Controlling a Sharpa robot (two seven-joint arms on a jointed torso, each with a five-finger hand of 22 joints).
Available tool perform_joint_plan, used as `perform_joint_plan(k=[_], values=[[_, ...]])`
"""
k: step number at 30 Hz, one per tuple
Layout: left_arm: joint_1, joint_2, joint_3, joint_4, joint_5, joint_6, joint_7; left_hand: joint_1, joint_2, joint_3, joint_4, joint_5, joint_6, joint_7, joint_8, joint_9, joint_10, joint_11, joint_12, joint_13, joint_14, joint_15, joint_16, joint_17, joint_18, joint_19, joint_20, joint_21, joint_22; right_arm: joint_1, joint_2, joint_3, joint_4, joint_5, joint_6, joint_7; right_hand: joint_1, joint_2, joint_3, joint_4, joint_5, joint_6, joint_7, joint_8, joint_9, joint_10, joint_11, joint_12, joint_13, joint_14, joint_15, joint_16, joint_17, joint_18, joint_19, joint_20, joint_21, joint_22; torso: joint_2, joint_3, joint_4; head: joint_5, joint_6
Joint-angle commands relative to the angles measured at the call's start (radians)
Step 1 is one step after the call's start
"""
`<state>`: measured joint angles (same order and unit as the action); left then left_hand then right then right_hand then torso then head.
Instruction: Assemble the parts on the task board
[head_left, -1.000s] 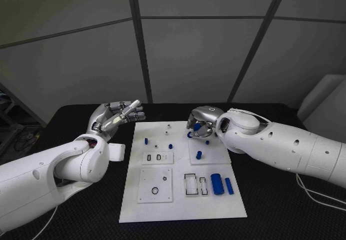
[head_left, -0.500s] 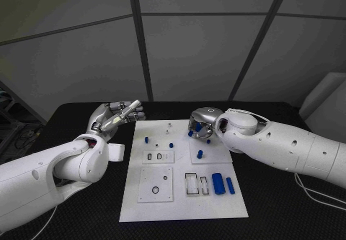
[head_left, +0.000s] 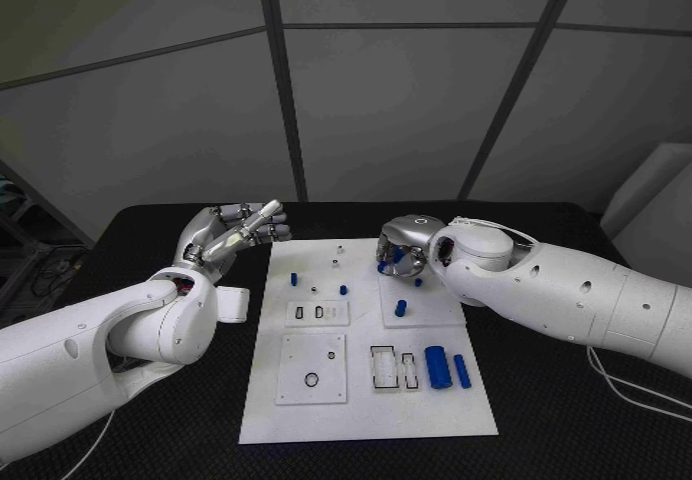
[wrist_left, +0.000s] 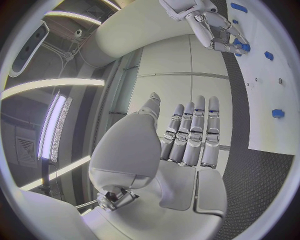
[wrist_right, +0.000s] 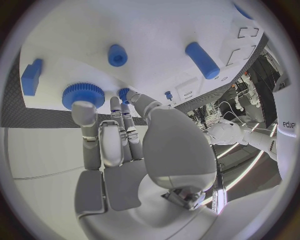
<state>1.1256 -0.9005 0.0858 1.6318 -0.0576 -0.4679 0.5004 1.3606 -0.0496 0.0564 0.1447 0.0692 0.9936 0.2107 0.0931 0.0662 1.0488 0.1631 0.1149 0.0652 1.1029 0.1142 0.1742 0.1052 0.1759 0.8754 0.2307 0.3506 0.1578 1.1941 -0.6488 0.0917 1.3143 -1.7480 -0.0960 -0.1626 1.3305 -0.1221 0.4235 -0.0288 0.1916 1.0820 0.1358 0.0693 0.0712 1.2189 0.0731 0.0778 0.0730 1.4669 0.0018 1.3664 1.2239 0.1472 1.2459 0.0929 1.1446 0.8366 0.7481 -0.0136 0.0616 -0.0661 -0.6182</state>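
Observation:
The white task board (head_left: 433, 410) lies mid-table with blue parts on it. My right hand (head_left: 402, 255) reaches down onto its far right part. There the thumb and fingers (wrist_right: 119, 107) close round a small blue part (wrist_right: 125, 93), and another fingertip touches a blue gear (wrist_right: 82, 95) lying flat on the board. The left wrist view shows that hand (wrist_left: 215, 27) with blue at its fingertips. My left hand (head_left: 231, 235) is raised beyond the board's far left corner, fingers side by side and slightly curled, holding nothing (wrist_left: 187, 135).
A thick blue cylinder (head_left: 433, 366) and a thin blue pin (head_left: 460, 371) lie at the board's near right. A blue block (head_left: 398, 310) and short pegs (head_left: 293, 279) stand mid-board. Black rings (head_left: 310, 381) sit on a raised white plate at the near left.
My right hand has shifted very slightly over the board's far right part. The left hand stays where it was.

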Motion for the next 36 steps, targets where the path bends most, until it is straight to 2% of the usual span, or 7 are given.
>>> perform_joint_plan(k=[1, 8, 19, 21, 29, 36], values=[[0.001, 0.001, 0.001, 0.000, -0.009, 0.017, -0.001, -0.006, 0.004, -0.001, -0.006, -0.003, 0.001, 0.003, -0.004, -0.001, -0.009, 0.001, -0.004, -0.002, 0.005, 0.005, -0.006, 0.002, 0.007, 0.006, 0.001, 0.004, -0.001, 0.002, 0.004, 0.001, -0.004, -0.007, 0.008, 0.002, 0.004, 0.012, 0.012, -0.001, -0.009, 0.014, 0.000, 0.005, 0.002, 0.017, -0.002, 0.004, 0.002, 0.056, -0.006, 0.009, 0.005, -0.017, 0.005, -0.005, 0.010, 0.010, 0.001, 0.0004, 0.0007, -0.001, -0.001], [0.001, 0.001, 0.001, -0.001, -0.009, 0.020, -0.005, -0.008, 0.004, -0.003, -0.006, -0.003, 0.000, 0.004, -0.006, -0.001, -0.011, 0.002, -0.006, -0.002, 0.006, 0.005, -0.007, 0.002, 0.007, 0.006, 0.001, 0.004, -0.002, 0.002, 0.011, 0.001, -0.011, -0.007, 0.012, 0.001, 0.020, 0.017, 0.029, -0.009, -0.017, 0.028, -0.001, 0.007, 0.003, 0.034, -0.006, 0.003, 0.004, 0.055, -0.009, 0.017, 0.012, -0.019, 0.003, -0.008, 0.024, 0.024, 0.003, 0.0005, -0.0002, -0.001, -0.005], [0.002, -0.002, 0.001, -0.003, -0.009, 0.024, -0.012, -0.010, 0.005, -0.005, -0.008, -0.003, -0.001, 0.006, -0.010, -0.001, -0.016, 0.004, -0.012, -0.002, 0.006, 0.007, -0.011, 0.002, 0.006, 0.005, 0.002, 0.003, -0.003, 0.002, 0.018, 0.001, -0.018, -0.005, 0.002, 0.000, 0.028, 0.014, 0.038, -0.016, -0.024, 0.036, -0.004, 0.007, 0.003, 0.036, -0.006, -0.003, 0.003, 0.054, -0.009, 0.020, 0.014, -0.019, -0.001, -0.008, 0.031, 0.030, 0.003, 0.0004, 0.0001, -0.001, -0.003], [0.002, -0.003, 0.001, -0.003, -0.009, 0.024, -0.013, -0.010, 0.005, -0.005, -0.008, -0.003, -0.001, 0.006, -0.010, -0.001, -0.016, 0.004, -0.012, -0.002, 0.006, 0.007, -0.011, 0.002, 0.006, 0.005, 0.002, 0.003, -0.003, 0.002, 0.018, 0.001, -0.016, -0.004, -0.013, 0.002, 0.029, 0.015, 0.039, -0.017, -0.023, 0.038, -0.004, 0.008, 0.004, 0.038, -0.007, -0.003, 0.003, 0.054, -0.010, 0.020, 0.014, -0.019, -0.001, -0.009, 0.032, 0.031, 0.003, 0.0005, 0.0001, 0.000, -0.001], [0.002, -0.007, 0.001, -0.002, -0.009, 0.025, -0.016, -0.011, 0.006, -0.005, -0.009, -0.003, -0.001, 0.006, -0.011, -0.001, -0.018, 0.005, -0.014, -0.002, 0.006, 0.007, -0.013, 0.002, 0.006, 0.004, 0.002, 0.003, -0.004, 0.002, 0.018, 0.001, 0.006, 0.001, -0.143, 0.002, 0.035, 0.015, 0.046, -0.021, -0.022, 0.050, -0.004, 0.011, 0.006, 0.041, -0.008, -0.006, 0.003, 0.054, -0.012, 0.024, 0.018, -0.021, 0.002, -0.010, 0.043, 0.046, 0.004, 0.0001, 0.0015, 0.001, 0.003], [0.002, -0.009, 0.001, -0.002, -0.009, 0.025, -0.017, -0.011, 0.006, -0.005, -0.009, -0.003, -0.001, 0.006, -0.012, -0.001, -0.019, 0.005, -0.015, -0.002, 0.005, 0.007, -0.014, 0.002, 0.006, 0.004, 0.002, 0.002, -0.004, 0.007, 0.050, 0.001, -0.010, -0.002, -0.232, -0.013, 0.035, 0.014, 0.047, -0.021, -0.024, 0.053, -0.003, 0.012, 0.006, 0.041, -0.007, -0.007, 0.002, 0.054, -0.012, 0.026, 0.021, -0.021, 0.003, -0.010, 0.047, 0.050, 0.005, 0.0013, 0.0008, 0.005, 0.007]])
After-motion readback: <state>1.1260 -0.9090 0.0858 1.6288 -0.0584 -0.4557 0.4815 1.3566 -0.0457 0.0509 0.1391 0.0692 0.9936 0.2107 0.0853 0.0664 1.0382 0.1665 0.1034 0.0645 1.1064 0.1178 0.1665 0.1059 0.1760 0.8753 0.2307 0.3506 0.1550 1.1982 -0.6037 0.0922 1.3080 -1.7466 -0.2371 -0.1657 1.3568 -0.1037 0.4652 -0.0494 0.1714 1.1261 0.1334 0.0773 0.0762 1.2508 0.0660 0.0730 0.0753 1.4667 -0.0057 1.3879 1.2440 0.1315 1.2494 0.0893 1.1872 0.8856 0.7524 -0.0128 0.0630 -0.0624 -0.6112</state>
